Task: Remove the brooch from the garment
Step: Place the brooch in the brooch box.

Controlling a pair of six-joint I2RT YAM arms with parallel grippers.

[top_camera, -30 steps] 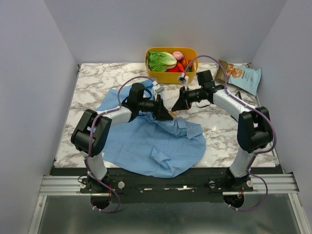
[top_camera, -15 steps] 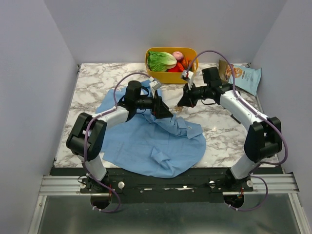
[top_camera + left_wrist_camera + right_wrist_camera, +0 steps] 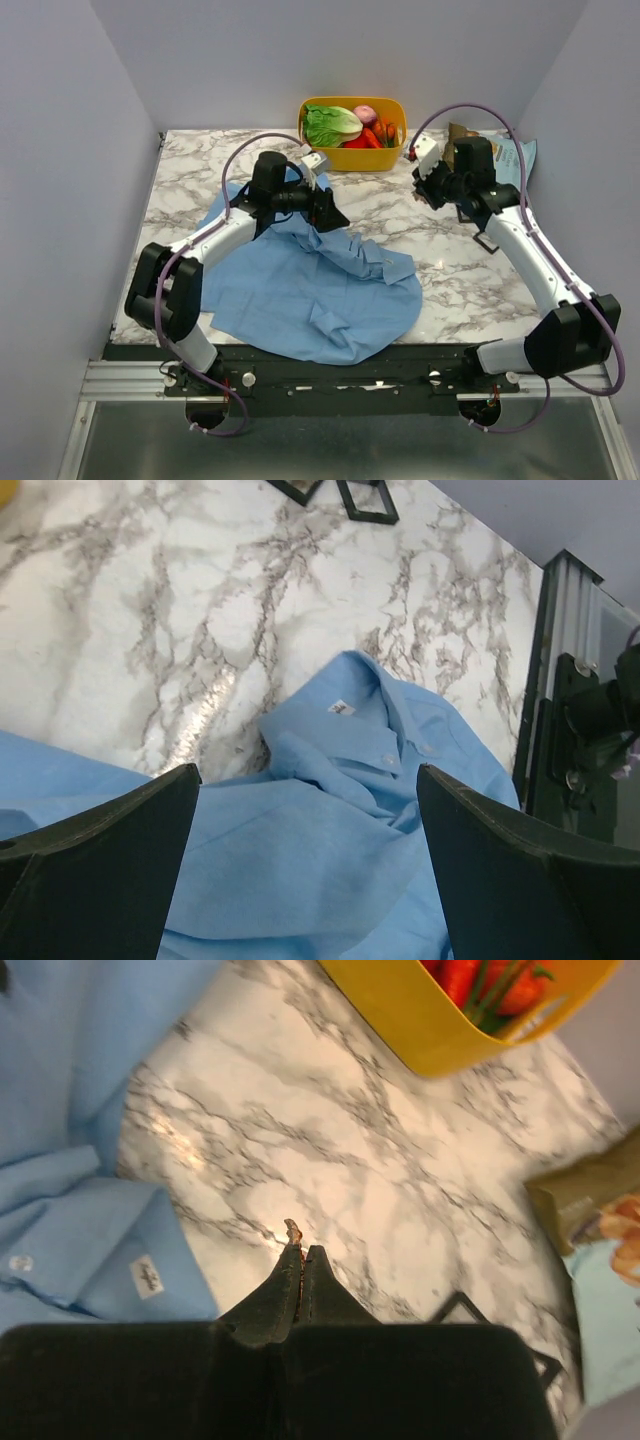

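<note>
The garment lies on a marble-patterned table between plain lilac-grey walls.

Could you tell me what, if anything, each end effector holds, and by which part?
The right end effector pinches the brooch in its tips, part unclear; the left holds nothing.
</note>
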